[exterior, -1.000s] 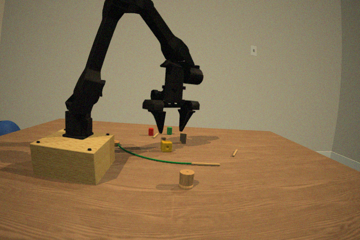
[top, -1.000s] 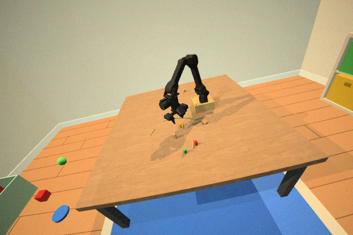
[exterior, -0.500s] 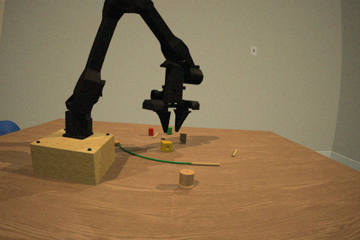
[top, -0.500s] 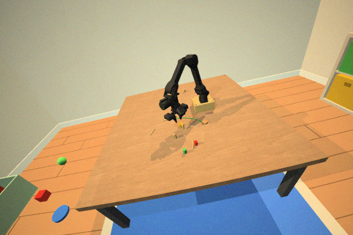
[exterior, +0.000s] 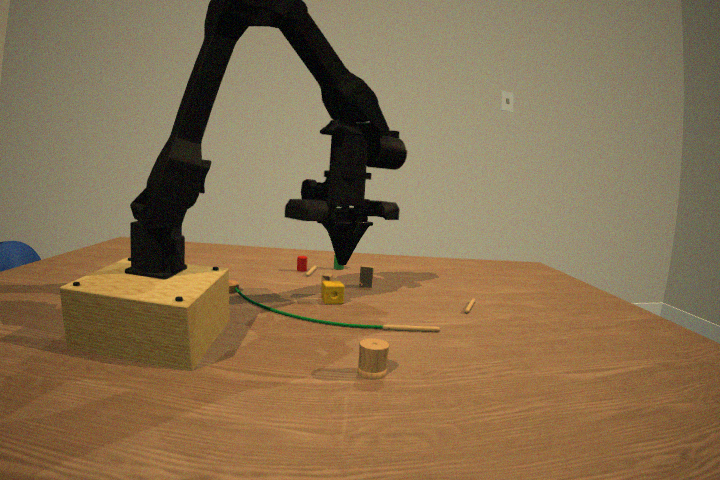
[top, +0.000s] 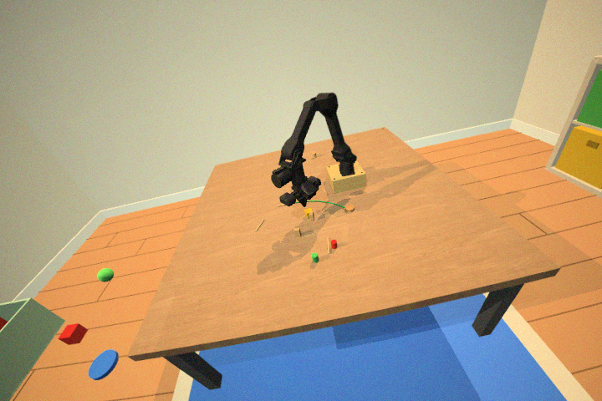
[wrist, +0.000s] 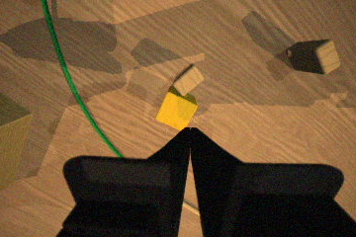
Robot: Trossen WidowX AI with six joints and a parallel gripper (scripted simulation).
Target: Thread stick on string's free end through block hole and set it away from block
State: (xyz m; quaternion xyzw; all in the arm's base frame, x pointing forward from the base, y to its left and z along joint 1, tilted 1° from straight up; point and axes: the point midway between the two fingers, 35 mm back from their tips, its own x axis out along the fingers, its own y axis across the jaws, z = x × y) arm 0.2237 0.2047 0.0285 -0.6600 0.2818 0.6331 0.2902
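A small yellow block stands on the table; a round hole shows in its side in the exterior view. The green string curves from the round button to its stick, which lies flat on the table. In the wrist view the stick is mostly hidden behind the fingers. My gripper is shut and empty, fingertips together, pointing down above the table near the yellow block. The string and stick are outside the fingers.
A small pale block is close beside the yellow one. Another wooden block, loose sticks, a red cylinder, a green cylinder and a wooden cylinder stand or lie around.
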